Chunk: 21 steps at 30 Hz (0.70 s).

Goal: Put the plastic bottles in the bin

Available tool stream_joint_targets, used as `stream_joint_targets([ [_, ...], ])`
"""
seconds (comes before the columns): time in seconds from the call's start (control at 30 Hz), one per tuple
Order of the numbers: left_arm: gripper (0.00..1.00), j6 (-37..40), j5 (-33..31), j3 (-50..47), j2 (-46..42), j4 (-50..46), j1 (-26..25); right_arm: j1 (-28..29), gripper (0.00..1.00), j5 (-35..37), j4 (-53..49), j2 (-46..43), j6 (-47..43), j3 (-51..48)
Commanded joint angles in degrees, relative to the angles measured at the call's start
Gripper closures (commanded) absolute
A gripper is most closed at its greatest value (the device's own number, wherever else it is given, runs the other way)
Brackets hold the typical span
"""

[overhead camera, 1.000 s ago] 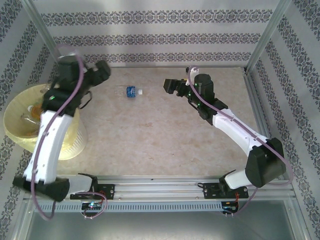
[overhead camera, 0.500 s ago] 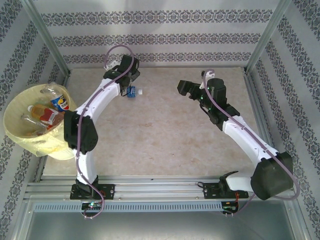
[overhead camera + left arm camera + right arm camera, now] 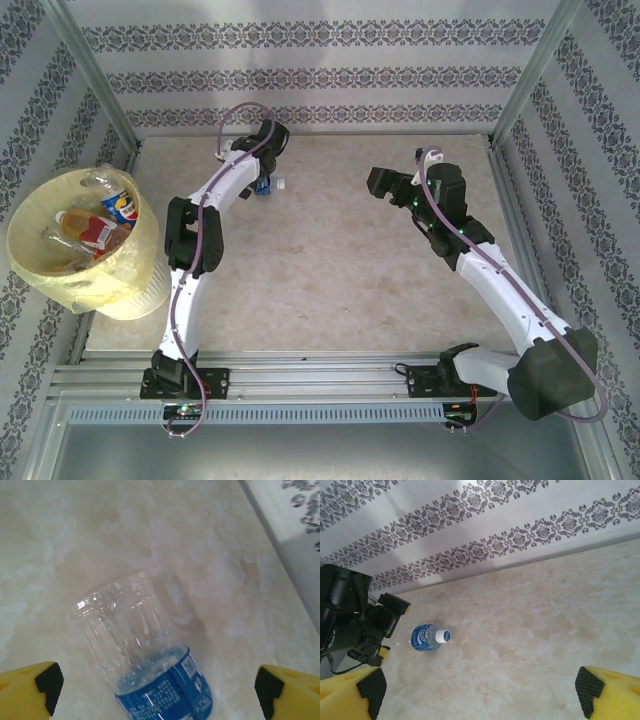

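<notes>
surface [image 3: 330, 270]: I see a pale, marbled beige top | lying on it: one clear bottle [image 3: 264, 186], blue label, white cap, on its side near the far edge, left of centre | bin [image 3: 120, 295]: at the surface's left edge, I cannot tell whether it rests on it

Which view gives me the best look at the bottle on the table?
Left wrist: the bottle is close, framed by the open left gripper. Right wrist shows the bottle whole but small. In the top view the bottle is partly under the left arm.

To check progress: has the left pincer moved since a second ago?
Yes. The left pincer went right, away from the bin, to above the bottle.
</notes>
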Motion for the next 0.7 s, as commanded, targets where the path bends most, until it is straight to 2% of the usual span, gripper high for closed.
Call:
stream_joint_targets([
  [0.0, 0.0, -4.8, -0.5, 1.7, 2.0, -4.4, 0.5, -0.9, 0.02, 1.4, -0.6, -1.4, -1.4, -0.8],
  [0.37, 0.12, -4.7, 1.8, 1.7, 7.9, 2.6, 2.1, -1.2, 0.02, 1.9, -2.3, -2.6, -1.9, -0.5],
  [0.53, 0.27, -3.7, 0.8, 0.3, 8.3, 5.7, 2.4, -1.2, 0.02, 1.9, -3.4, -3.5, -2.0, -0.1],
  [0.57, 0.29, -3.5, 0.4, -1.0, 7.5, 6.5, 2.4, -1.2, 0.02, 2.0, -3.5, -3.7, -2.0, -0.1],
  [0.67, 0.42, -1.3, -0.4, -9.2, 1.8, 12.8, 2.4, -1.3, 0.02, 2.5, -3.5, -4.3, -2.1, -0.2],
])
